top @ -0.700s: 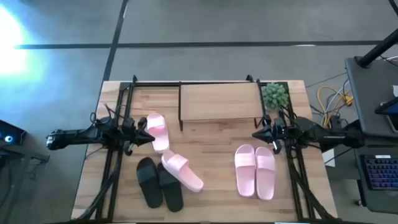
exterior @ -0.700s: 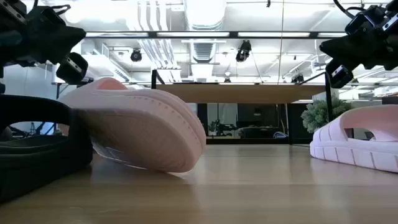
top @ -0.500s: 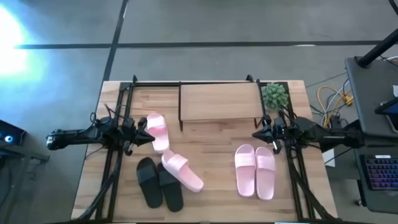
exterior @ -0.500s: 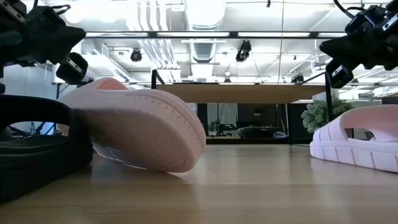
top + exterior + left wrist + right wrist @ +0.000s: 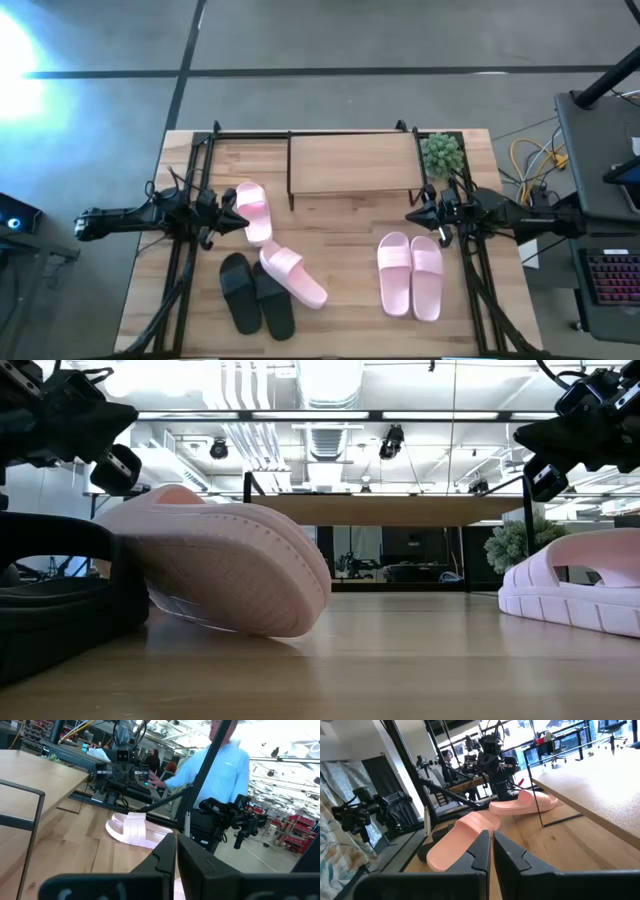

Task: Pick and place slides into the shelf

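Several slides lie on the wooden table. One pale pink slide (image 5: 253, 212) lies by the left arm. Another pink slide (image 5: 294, 276) leans tilted on the black pair (image 5: 255, 296), its sole turned toward the low view (image 5: 225, 565). A pink pair (image 5: 410, 275) sits side by side near the right arm. The shelf (image 5: 352, 163) stands at the far edge on thin black legs, its top board bare. My left gripper (image 5: 240, 222) hovers shut beside the first pink slide. My right gripper (image 5: 411, 217) hovers shut just beyond the pink pair. Both are raised off the table (image 5: 176, 840) (image 5: 490, 836).
A small green plant (image 5: 442, 152) stands right of the shelf at the far right corner. Black rails (image 5: 190, 250) run along both sides of the table. Bare wood (image 5: 345, 225) shows between the grippers, in front of the shelf. A person (image 5: 225, 765) stands beyond the table.
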